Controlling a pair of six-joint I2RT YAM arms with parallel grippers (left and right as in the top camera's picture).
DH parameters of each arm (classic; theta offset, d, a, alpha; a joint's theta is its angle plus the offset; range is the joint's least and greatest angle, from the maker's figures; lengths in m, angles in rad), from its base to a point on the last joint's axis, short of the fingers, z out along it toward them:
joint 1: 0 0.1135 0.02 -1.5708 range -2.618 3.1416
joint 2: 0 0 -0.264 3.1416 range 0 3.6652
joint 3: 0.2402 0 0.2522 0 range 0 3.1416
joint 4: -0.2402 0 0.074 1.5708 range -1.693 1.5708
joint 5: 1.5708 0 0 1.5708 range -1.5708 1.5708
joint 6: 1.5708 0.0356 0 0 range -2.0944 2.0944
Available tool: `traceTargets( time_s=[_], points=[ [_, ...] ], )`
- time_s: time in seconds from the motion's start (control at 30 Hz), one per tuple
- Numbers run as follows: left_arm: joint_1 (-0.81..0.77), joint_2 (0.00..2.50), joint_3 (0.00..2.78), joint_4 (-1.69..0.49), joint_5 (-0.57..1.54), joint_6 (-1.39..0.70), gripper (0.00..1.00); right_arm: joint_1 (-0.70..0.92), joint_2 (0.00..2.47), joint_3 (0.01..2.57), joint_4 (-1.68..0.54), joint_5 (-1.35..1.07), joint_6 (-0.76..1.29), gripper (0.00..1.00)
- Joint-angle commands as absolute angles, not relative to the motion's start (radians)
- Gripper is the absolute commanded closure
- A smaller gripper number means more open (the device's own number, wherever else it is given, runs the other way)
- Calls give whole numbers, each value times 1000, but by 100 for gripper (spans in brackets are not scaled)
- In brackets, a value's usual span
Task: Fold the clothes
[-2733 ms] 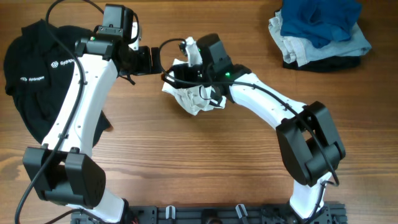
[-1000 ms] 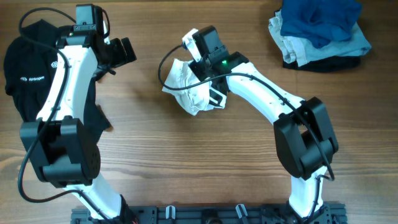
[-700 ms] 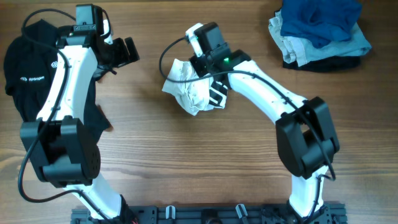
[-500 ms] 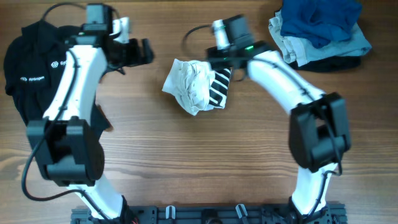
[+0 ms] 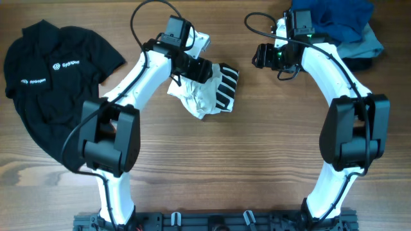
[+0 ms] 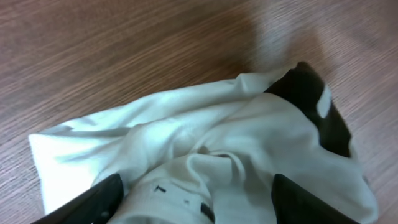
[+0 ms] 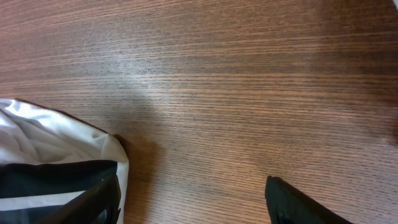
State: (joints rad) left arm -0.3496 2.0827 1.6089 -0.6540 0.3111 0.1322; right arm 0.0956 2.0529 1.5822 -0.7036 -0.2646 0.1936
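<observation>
White soft-cloth T-shirt with the bold black bar print (image 5: 200, 96) sat crumpled on the brown wooden desk (image 5: 257, 160), toward the far edge. Left end effector (image 6: 196, 186) hung right over it, spread wide, gripping nothing. Right end effector (image 7: 193, 183) was spread too, over bare wood beside the striped edge. Looked light and floppy, so I'd pinch a hem or sleeve corner, not the bunched middle.

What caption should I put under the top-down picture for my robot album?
Left hand open over the crumpled white striped T-shirt, right hand open nearby above the wooden table.
</observation>
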Motion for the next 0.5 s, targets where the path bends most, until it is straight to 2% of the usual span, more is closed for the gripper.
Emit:
traceTargets(
  time_s=[0.0, 0.17, 0.23, 0.27, 0.47],
  points=[
    [-350, 2086, 1602, -650, 287, 148, 35, 94, 2012, 1599, -706, -287, 186, 25],
    [-350, 2085, 1604, -645, 287, 145, 69, 94, 2012, 1599, -706, -286, 186, 25],
    [-349, 2082, 1612, -645, 286, 142, 84, 94, 2012, 1599, -706, -286, 185, 25],
    [-347, 2080, 1620, -645, 286, 142, 96, 94, 2012, 1599, -706, -286, 183, 25],
    [-298, 2068, 1671, -575, 131, 5, 96, 94, 2012, 1599, -709, -286, 183, 25]
  ],
)
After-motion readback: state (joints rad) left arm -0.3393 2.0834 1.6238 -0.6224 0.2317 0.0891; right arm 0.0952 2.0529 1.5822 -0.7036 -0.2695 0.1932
